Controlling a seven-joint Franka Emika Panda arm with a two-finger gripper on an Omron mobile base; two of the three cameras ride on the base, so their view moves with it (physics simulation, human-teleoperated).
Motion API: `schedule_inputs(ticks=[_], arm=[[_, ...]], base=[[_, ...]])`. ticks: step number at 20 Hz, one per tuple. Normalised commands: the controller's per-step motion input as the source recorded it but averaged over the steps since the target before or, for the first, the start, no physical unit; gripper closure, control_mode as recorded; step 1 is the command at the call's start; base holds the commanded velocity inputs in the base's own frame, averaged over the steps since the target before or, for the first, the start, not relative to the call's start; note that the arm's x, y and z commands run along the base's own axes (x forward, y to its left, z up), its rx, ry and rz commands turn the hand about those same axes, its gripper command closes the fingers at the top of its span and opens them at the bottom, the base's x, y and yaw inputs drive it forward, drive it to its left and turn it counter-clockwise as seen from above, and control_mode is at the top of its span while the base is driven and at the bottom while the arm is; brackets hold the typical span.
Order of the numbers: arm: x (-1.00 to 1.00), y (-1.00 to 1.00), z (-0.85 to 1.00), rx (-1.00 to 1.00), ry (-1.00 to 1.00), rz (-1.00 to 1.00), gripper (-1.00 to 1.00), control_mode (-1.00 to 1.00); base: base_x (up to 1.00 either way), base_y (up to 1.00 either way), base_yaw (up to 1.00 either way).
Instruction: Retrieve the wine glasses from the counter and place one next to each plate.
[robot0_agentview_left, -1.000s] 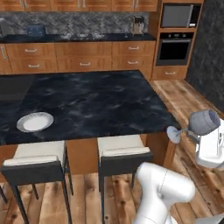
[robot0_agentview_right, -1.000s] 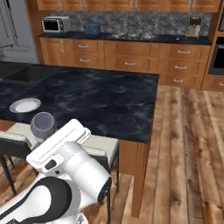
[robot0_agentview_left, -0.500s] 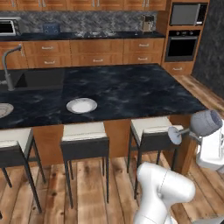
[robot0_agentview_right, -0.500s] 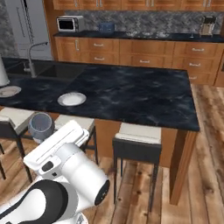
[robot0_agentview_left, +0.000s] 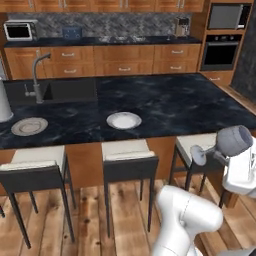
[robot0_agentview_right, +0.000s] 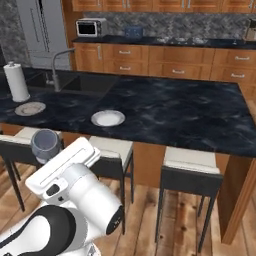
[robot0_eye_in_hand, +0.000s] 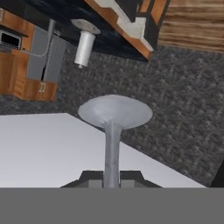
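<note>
A clear grey-tinted wine glass lies tilted on its side in the air at the right, foot pointing left, off the near right corner of the black counter. My gripper is shut on its thin stem. In the hand view the stem rises from between the fingertips of my gripper to the round foot. In the right base view the bowl of the glass pokes up behind my white hand. Two whitish plates lie on the counter near its front edge, also seen as plates.
Three stools stand along the counter's near side. A sink with a tall faucet is set in the counter at the left, with a paper towel roll beside it. Wooden cabinets and an oven line the back wall.
The whole scene has slid to the right in both base views, so the camera has moved; the sink, faucet and a second plate have come into view. The glass stays held.
</note>
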Motion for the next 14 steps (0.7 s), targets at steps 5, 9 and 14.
schedule_inputs(ticks=[5, 9, 14], arm=[[0.0, 0.0, 0.0, 0.0, 0.0, 0.0, 1.0, 1.0], [0.0, 0.0, 0.0, 0.0, 0.0, 0.0, 1.0, 1.0], [0.0, 0.0, 0.0, 0.0, 0.0, 0.0, 1.0, 1.0]], base=[[0.8, -0.43, 0.0], [0.75, -0.09, 0.0], [0.57, -0.04, 0.0]])
